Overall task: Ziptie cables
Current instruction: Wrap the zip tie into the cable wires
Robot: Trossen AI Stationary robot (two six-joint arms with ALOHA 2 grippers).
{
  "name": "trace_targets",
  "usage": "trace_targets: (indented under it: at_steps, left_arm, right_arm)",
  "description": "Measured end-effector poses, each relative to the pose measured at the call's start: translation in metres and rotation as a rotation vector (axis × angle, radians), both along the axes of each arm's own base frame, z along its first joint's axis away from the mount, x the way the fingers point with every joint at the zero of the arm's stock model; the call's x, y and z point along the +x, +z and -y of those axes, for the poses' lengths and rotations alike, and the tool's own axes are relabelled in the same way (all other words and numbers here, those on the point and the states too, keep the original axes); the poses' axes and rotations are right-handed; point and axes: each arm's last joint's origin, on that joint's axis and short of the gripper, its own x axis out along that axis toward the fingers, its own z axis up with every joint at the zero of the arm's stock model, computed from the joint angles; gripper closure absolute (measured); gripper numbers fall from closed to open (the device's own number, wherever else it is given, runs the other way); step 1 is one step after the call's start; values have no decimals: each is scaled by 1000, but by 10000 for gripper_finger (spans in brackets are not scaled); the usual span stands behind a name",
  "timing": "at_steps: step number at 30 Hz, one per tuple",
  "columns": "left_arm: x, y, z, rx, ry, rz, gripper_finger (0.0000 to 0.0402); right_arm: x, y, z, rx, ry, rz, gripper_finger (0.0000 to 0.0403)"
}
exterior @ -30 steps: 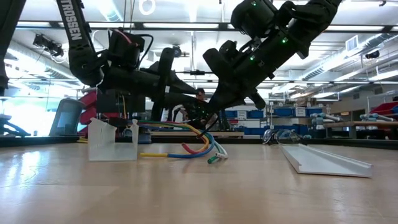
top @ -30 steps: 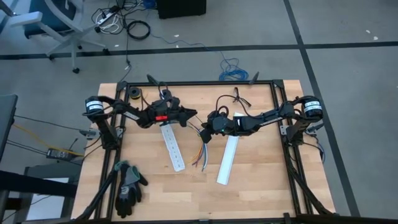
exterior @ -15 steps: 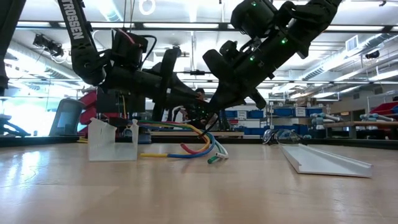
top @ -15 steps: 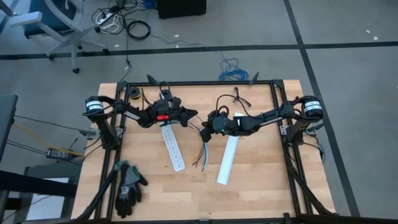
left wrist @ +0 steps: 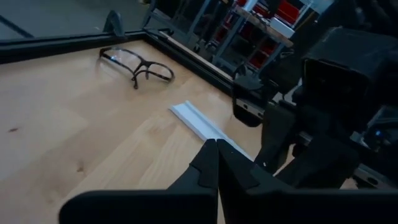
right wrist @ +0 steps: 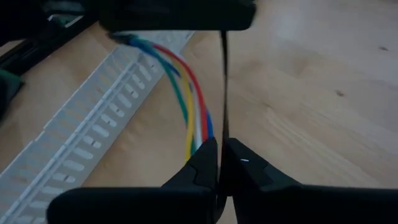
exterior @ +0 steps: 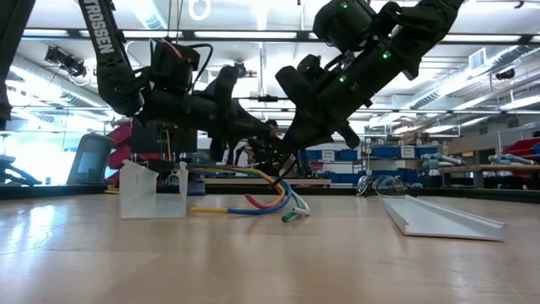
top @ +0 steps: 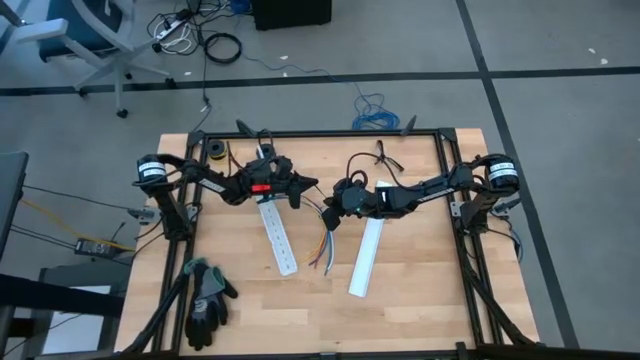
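Observation:
The cables [top: 324, 245] are several coloured wires between my two grippers. They run from the slotted white strip [top: 278, 235] at a height and curve down, so their free ends [exterior: 287, 215] lie on the table. A thin dark zip tie [right wrist: 224, 87] stands straight beside the cables [right wrist: 189, 93], between both grippers. At mid-table my left gripper [top: 308, 190] is shut just left of my right gripper [top: 328, 205], which is shut on the zip tie's near end. My left gripper [left wrist: 216, 149] is shut and points almost level toward the table's right. The zip tie's far end [right wrist: 224, 34] runs up to it in the right wrist view. The gripper's own body hides the place of contact. My right gripper [right wrist: 222, 152] pinches the zip tie's near end [right wrist: 223, 134] between its two fingertips. It slants down from the table's right. The zip tie rises straight from the fingers, clear of the table and next to the cables.
A second white strip [top: 365, 255] lies right of the cables. A pair of glasses [left wrist: 140, 65] sits near the table's far edge, and black gloves [top: 205, 300] lie at the near left. A black frame [top: 440, 135] borders the table.
My left gripper has shut and has rolled a little about its own pointing line while staying in place. The right arm, the cables and the strips have kept still.

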Motion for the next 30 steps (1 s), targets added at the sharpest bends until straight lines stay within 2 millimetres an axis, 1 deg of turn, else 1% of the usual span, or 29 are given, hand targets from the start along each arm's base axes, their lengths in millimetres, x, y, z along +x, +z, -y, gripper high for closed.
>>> trace_targets:
  at_steps: [4,11,13,16,19,22,26,30]
  left_arm:
    - [-1,0,-3,25,-37,0,400]
    - [-5,0,-10,63,-125,-3,400]
    - [-5,0,-11,83,-156,-2,401]
    - [-5,1,-10,110,-185,3,401]
    - [-5,1,-9,133,-214,9,401]
    - [-5,3,-9,143,-235,32,401]
    - [-6,7,-12,158,-253,65,401]
    - [-8,7,-15,157,-243,67,401]
  right_arm:
    - [0,-1,-1,8,18,-9,344]
    - [-3,-4,0,7,19,-58,277]
    - [-2,-2,0,-16,35,-47,265]
    - [1,2,0,-62,65,-9,258]
    - [3,5,3,-74,79,18,262]
    - [4,6,6,-59,112,31,275]
    - [4,6,8,-54,121,30,305]
    - [4,5,8,-47,136,29,345]
